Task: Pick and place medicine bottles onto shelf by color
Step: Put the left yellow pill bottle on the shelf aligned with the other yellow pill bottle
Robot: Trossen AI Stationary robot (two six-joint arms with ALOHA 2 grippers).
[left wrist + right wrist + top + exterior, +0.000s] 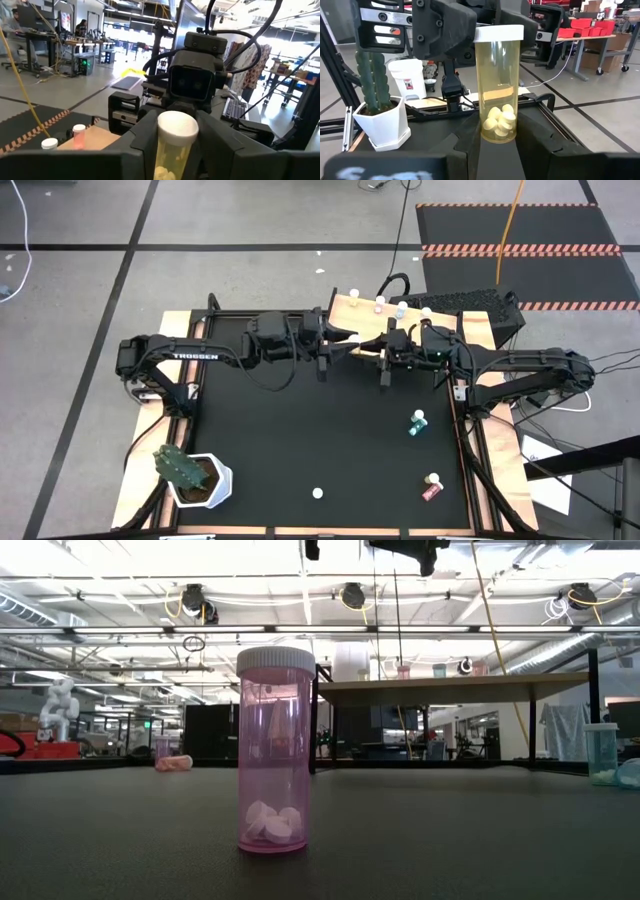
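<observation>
Both the left gripper and right gripper clamp one yellow bottle; it's light, rigid and slick, so you should grip mid-body below the cap.

The yellow bottle has its bottom visible between the right gripper fingers. From above, this bottle's white cap shows beside the shelf. Near the shelf, a bottle is cut off by the picture's edge.
</observation>
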